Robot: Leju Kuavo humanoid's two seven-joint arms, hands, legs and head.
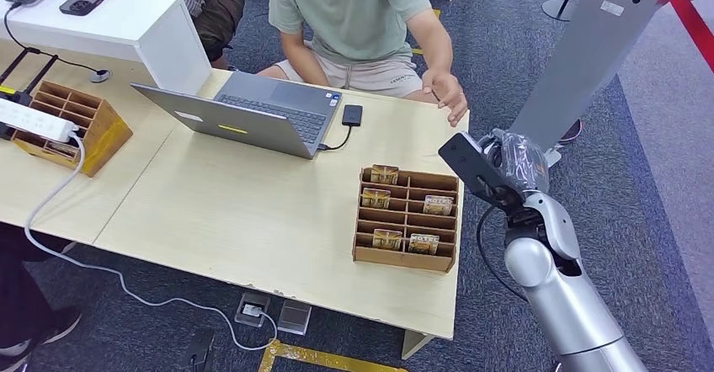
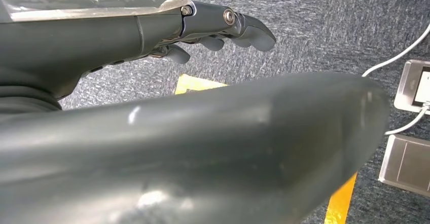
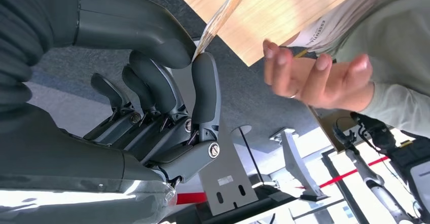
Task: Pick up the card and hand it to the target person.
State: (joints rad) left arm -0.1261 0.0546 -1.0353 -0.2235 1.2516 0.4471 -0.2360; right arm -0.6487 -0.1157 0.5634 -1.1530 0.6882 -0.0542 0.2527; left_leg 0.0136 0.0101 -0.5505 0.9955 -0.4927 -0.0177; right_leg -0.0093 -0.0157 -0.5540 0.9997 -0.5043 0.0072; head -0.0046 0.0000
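My right hand [image 1: 508, 163] is raised beyond the table's right edge, just past the wooden card box [image 1: 407, 219]. In the right wrist view its thumb and a finger [image 3: 204, 84] pinch a thin card [image 3: 223, 16], seen edge-on. A person in a green shirt sits at the far side of the table, with an open hand [image 1: 447, 94] held out, palm up [image 3: 317, 77], a short way from the card. Several more cards [image 1: 375, 197] stand in the box's slots. My left hand [image 2: 213, 26] hangs over the carpet, fingers loosely extended and holding nothing.
An open laptop [image 1: 253, 115] with a black drive [image 1: 352, 114] sits at the table's far side. A second wooden box [image 1: 71, 124] and a power strip [image 1: 34, 120] lie at the left. A grey post [image 1: 589, 44] rises beyond my right hand. Floor sockets [image 2: 413, 84] are below.
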